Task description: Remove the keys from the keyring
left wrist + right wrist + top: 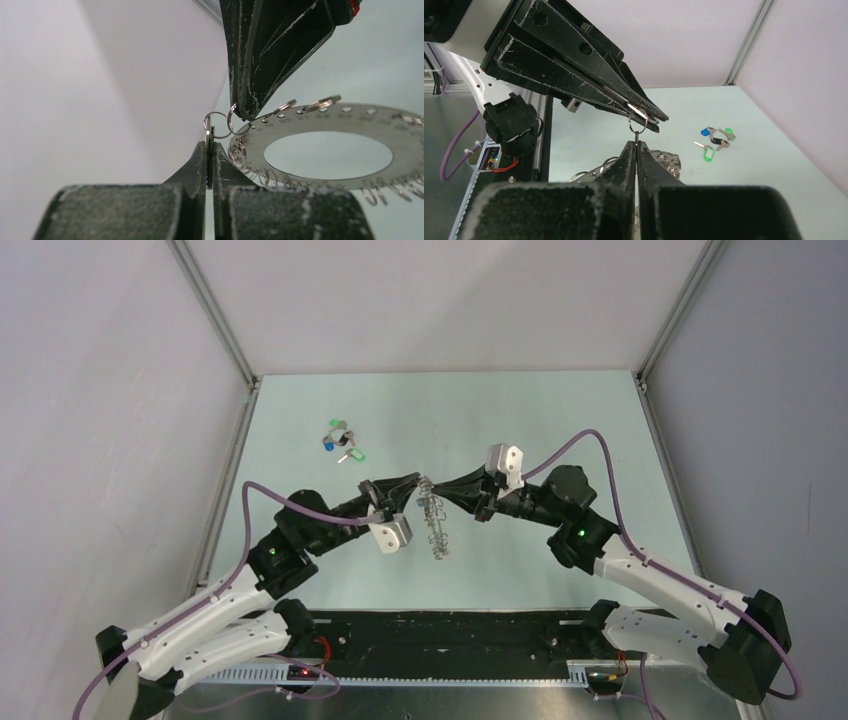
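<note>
The keyring (320, 122), a grey disc fringed with wire loops, hangs in the air between both grippers, edge-on in the top view (434, 525). My left gripper (210, 146) is shut on a thin flat key seen edge-on, with a wire loop (218, 125) through its top. Opposite it, my right gripper (636, 144) is shut on the linked wire loop (637, 125) at the ring's rim. The two tips almost meet (428, 487). Several loose keys (340, 440) with blue, green and black tags lie on the table at the far left, also seen in the right wrist view (715, 140).
The pale green table (560, 420) is boxed in by white walls with metal corner posts (215, 310). A black rail (450, 635) with both arm bases runs along the near edge.
</note>
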Robot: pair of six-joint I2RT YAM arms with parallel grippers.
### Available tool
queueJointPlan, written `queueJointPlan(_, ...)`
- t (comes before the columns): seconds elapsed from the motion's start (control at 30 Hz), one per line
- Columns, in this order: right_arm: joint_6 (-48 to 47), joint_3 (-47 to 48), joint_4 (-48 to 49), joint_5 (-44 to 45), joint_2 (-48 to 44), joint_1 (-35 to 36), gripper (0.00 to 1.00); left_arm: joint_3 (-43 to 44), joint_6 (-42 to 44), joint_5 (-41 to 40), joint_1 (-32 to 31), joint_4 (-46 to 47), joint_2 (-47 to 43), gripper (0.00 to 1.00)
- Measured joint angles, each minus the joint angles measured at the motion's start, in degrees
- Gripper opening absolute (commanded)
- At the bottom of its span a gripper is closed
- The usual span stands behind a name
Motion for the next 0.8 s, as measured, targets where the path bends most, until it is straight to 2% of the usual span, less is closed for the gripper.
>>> queueJointPlan(0.6,4.9,0.0,3.7,0.7,-2.5,0.0,0.00,0.0,0.2,0.0,0.0,0.4,0.0,0.00)
queueJointPlan(0.8,5.2,0.0,3.7,3.3,-2.5,0.2,0.00,0.0,0.7,0.0,0.0,0.5,0.0,0.00)
